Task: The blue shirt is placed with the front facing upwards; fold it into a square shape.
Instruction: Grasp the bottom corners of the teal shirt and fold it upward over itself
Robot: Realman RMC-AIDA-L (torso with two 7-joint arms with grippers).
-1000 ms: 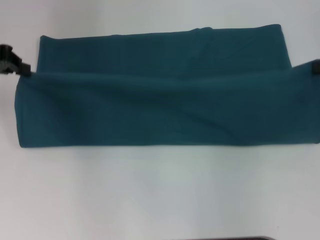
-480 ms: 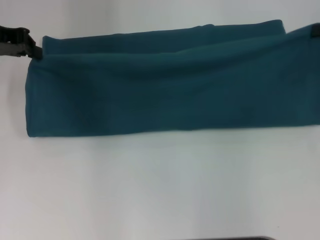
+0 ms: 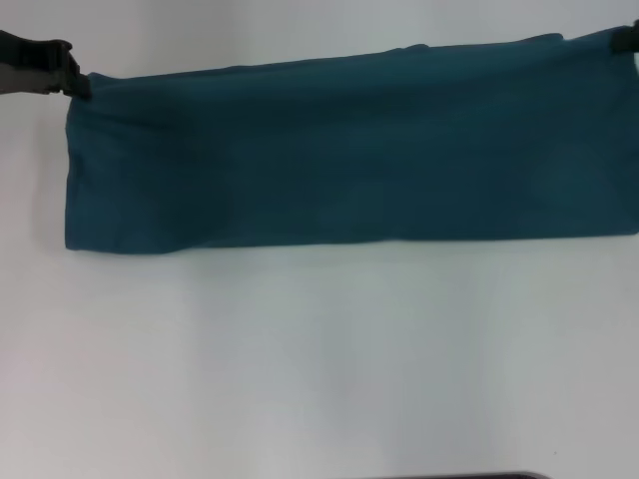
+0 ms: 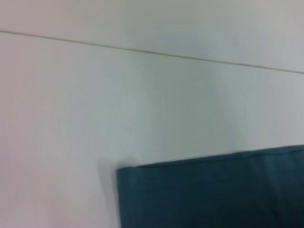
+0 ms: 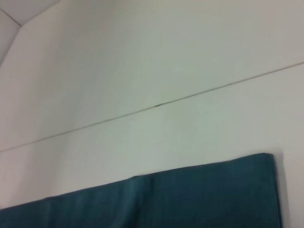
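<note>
White table point(image 3: 319, 379) under folded blue shirt point(image 3: 349, 150); left gripper point(image 3: 72, 82) and right gripper point(image 3: 624, 40) clamped on its far corners.

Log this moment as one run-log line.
stage: lengthwise fold | blue shirt: long folded band, plain side up, on white table | left gripper: at far left corner | right gripper: at far right corner
</note>
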